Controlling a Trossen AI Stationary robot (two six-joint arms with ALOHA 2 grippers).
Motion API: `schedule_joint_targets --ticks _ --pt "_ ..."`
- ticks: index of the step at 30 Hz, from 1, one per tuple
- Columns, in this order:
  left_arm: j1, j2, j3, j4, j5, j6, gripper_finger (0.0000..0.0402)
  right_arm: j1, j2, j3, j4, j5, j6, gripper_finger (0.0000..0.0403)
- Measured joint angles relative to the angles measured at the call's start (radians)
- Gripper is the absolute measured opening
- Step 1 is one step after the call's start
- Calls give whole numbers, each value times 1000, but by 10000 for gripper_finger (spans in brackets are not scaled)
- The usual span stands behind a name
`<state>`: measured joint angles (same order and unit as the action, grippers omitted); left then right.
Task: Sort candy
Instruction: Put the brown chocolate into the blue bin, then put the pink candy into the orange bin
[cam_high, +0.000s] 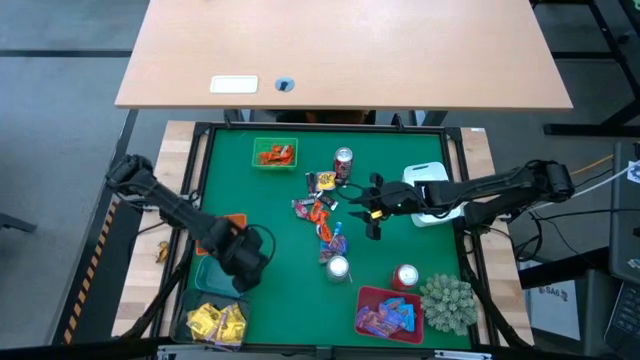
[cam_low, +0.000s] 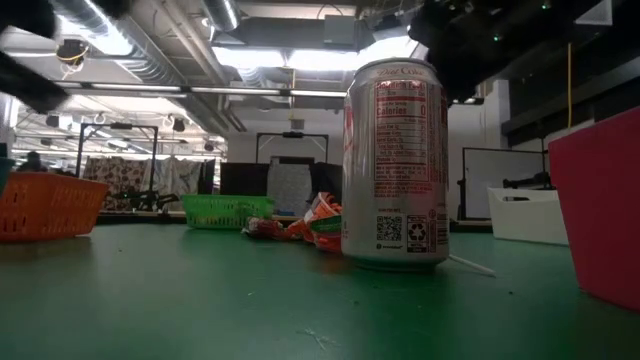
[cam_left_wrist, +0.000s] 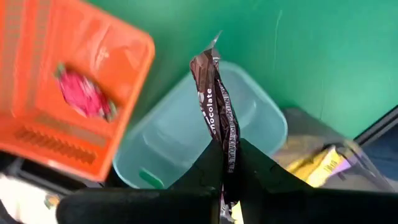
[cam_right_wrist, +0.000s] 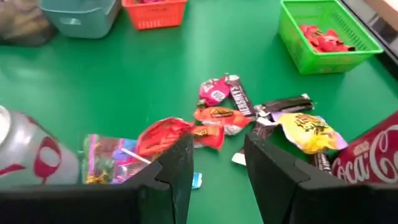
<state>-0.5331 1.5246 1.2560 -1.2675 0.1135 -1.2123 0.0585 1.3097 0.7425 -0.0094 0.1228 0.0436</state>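
Candy lies in several places on the green mat (cam_high: 280, 250). At the far left, the left arm reaches in from the table's left edge, bent at the elbow, its wrist turned down over the near-left corner. The left gripper (cam_left_wrist: 225, 177) is clamped on a dark chocolate bar (cam_left_wrist: 217, 118), which sticks up out of the closed fingers; in the left wrist view the bar hangs above the teal bin (cam_left_wrist: 186, 134), with the orange basket (cam_left_wrist: 74, 74) just beside it holding a pink sweet (cam_left_wrist: 84, 96). Nearer the front edge, a dark grey tub (cam_high: 215, 322) holds yellow packets.

Toward the back, a green basket (cam_high: 274, 153) holds red sweets. In the middle of the mat a loose pile (cam_high: 320, 212) of orange, pink, yellow and dark wrappers stretches between two cans, one at the back (cam_high: 343, 160) and one at the front (cam_high: 338, 267).

The right arm stretches in nearly level from the right edge, passing over a white bin (cam_high: 425, 175). The right gripper (cam_high: 372, 212) hovers just beside the pile with its fingers parted, holding nothing; the right wrist view looks down on an orange wrapper (cam_right_wrist: 217, 115) between them. At the near right, a red bin (cam_high: 385, 312) holds blue and purple packets, next to a third can (cam_high: 405, 277) and a spiky plant (cam_high: 447, 303).
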Motion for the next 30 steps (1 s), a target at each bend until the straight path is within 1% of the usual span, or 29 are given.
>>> schedule_joint_targets --ticks 6,8,11,15,18,23,26,28,30 --pt "-130 0 0 5 0 -194 14 0 37 0 61 84 -1 142" --pt "-166 0 0 5 0 -225 14 -1 39 0 61 95 -1 142" --pt "-207 0 0 4 0 -231 14 -1 47 1 70 95 -1 142" --pt "-228 0 0 -3 -1 -288 18 0 51 1 71 95 -1 142" --pt "-236 0 0 -6 -7 -331 37 0 52 1 69 95 -1 142" --pt "-241 0 0 -6 -36 -357 86 0 52 1 69 95 -1 142" --pt "-241 0 0 -5 -78 -357 110 0 52 1 68 95 -1 142" --pt "-239 0 0 2 -143 -357 120 0 52 1 69 95 -1 142" --pt "-233 0 0 13 -232 -357 126 0 52 1 68 95 -1 142"
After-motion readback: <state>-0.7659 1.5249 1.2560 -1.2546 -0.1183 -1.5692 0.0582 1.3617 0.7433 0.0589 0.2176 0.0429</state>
